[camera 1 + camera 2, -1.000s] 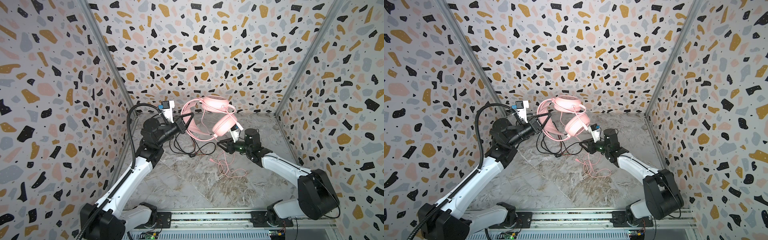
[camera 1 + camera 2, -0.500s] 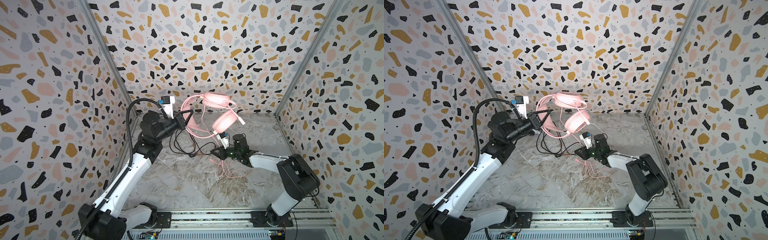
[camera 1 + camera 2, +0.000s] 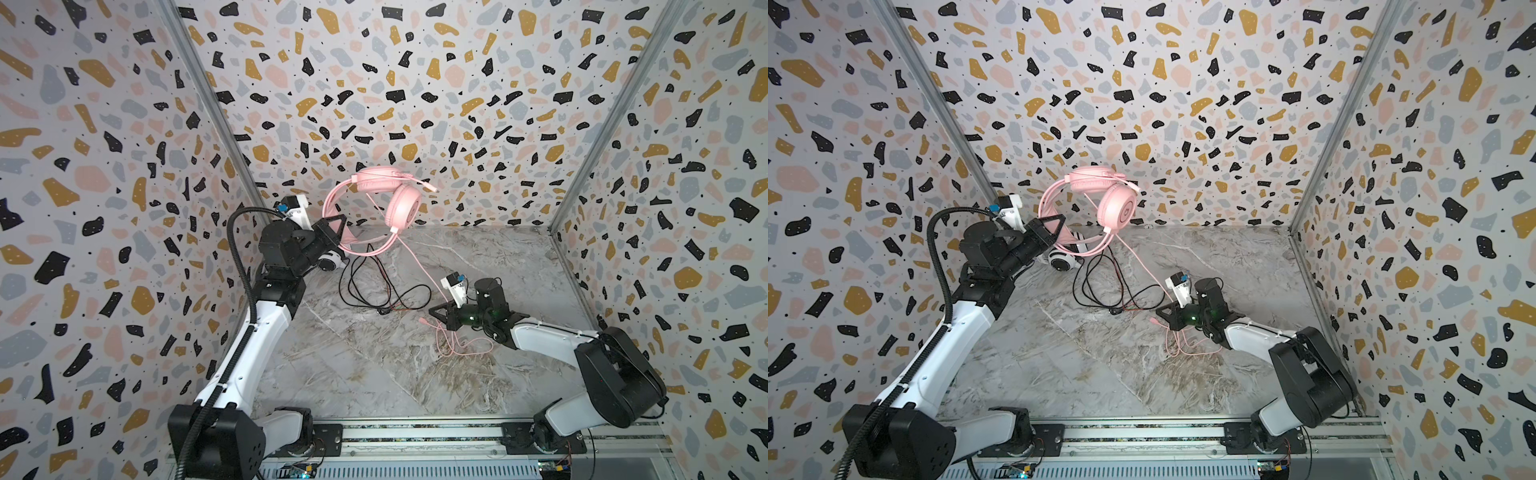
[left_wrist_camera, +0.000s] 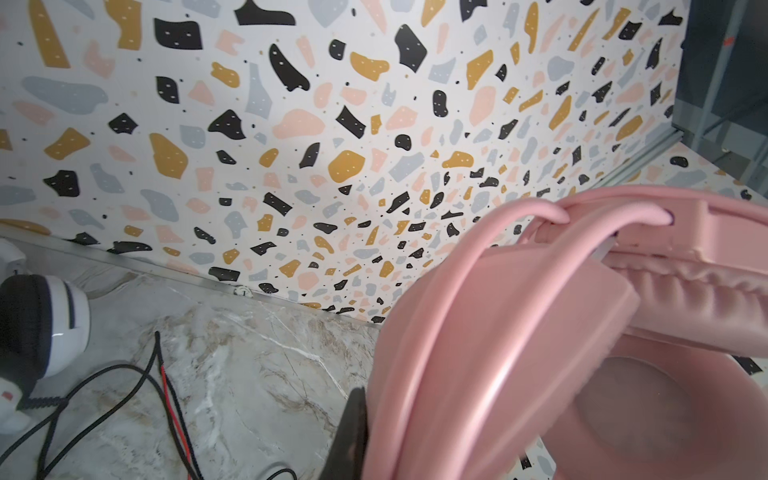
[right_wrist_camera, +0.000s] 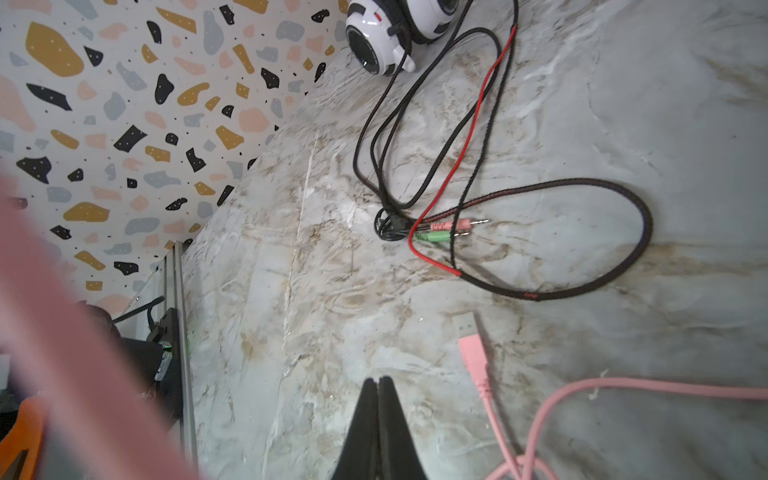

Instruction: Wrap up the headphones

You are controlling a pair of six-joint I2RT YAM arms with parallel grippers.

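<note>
In both top views the left tool (image 3: 337, 224) is seen at 10 o'clock over the worktop (image 3: 374, 374). It is pinched on the band of the pink headset (image 3: 401, 205), which is held clear of the worktop toward 12 o'clock. In the left wrist view one black finger is seen against the band. The white headset (image 3: 330, 264) lies on the worktop just below that tool and is partly hidden by it. Its black cable (image 3: 374, 291) is spread in loose loops toward the middle and ends in pink and green jacks (image 5: 449, 230). The pink cable (image 5: 644, 384) is run down from the raised cup toward 5 o'clock and lies coiled on the worktop. The right tool (image 5: 378, 384) is set low near the middle, pointed toward 9 o'clock. Its fingers are pressed together with nothing seen between them. The pink plug (image 5: 473, 353) lies just beside the tip, apart from it.
</note>
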